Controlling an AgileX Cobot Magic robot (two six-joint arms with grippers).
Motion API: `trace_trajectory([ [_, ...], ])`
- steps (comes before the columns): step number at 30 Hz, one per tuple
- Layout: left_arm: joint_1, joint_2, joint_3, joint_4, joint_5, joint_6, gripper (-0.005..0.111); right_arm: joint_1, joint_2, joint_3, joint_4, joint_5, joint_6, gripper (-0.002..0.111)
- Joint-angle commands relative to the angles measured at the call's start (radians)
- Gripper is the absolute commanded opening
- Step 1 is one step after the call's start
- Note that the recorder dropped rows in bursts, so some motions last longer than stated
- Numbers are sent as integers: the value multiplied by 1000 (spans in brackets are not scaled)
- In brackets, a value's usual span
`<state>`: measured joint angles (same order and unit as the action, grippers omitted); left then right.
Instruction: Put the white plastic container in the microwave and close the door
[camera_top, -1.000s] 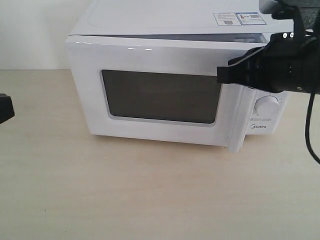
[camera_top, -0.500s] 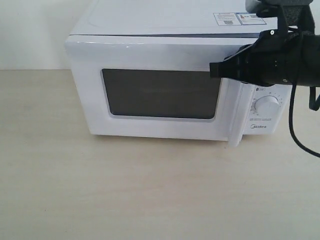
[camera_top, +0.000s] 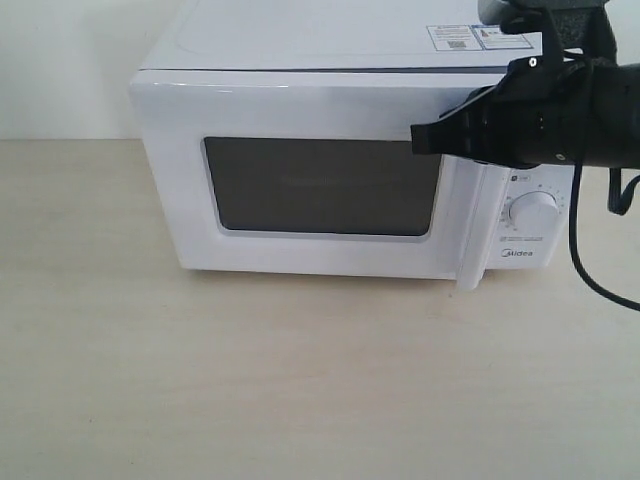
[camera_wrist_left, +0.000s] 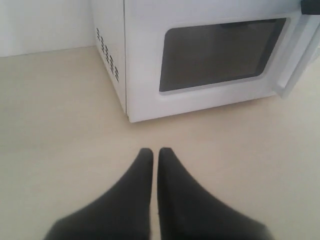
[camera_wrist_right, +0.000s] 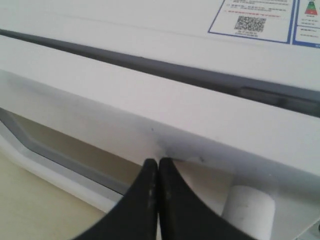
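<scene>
The microwave (camera_top: 300, 40) filled the upper exterior view, its door (camera_top: 300, 105) nearly flush. The right gripper (camera_top: 418, 140), pinched together and empty, pressed the door's upper right corner, apparently to push it home. The left gripper (camera_wrist_left: 155, 152), likewise pinched together, hung clear. The white plastic container was unseen, presumably behind the dark window (camera_top: 320, 188).
</scene>
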<state>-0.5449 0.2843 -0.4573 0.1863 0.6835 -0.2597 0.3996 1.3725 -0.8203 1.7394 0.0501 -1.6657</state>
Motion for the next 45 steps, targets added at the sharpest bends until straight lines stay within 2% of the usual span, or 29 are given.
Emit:
trace_trajectory([
  [1,0,-15,6,18,-2,-17,4,-7,0,-19,5,-80,-10,0],
  [32,0,-15,6,90,-29,-17,4,-7,39,-66,5,-140,-12,0],
  [36,0,-15,32,94,-59,-38,4,-7,-30,-28,5,-136,-12,0],
  [45,0,-15,44,120,-91,-50,4,-7,-452,273,5,-81,38,0],
])
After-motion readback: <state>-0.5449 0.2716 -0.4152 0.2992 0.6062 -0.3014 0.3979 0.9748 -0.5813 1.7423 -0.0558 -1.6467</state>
